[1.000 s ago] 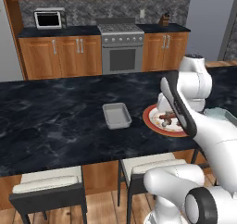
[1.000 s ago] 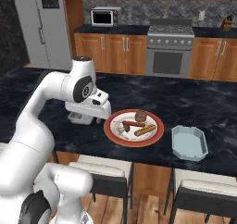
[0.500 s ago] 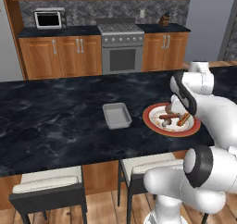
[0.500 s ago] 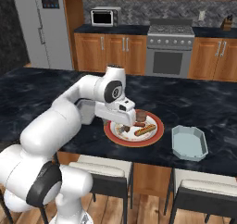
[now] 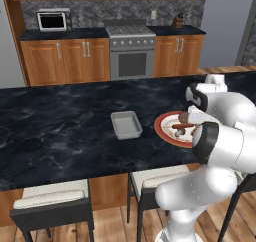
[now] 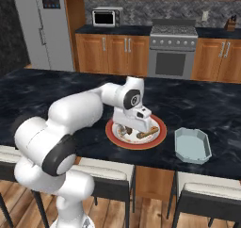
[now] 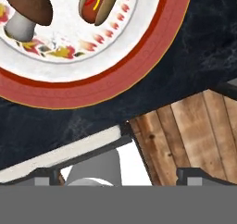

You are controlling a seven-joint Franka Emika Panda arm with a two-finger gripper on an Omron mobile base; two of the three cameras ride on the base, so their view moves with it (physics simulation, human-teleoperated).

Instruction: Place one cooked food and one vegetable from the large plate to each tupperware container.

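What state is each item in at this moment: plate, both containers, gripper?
large plate: on the counter, loaded with a mushroom and a hot dog
grey container: empty, upright
pale blue container: empty, upright
gripper: over the plate, jaws hidden

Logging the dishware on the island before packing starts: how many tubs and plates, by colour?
Grey tub: 1
Pale blue tub: 1
Red-rimmed plate: 1
Total: 3
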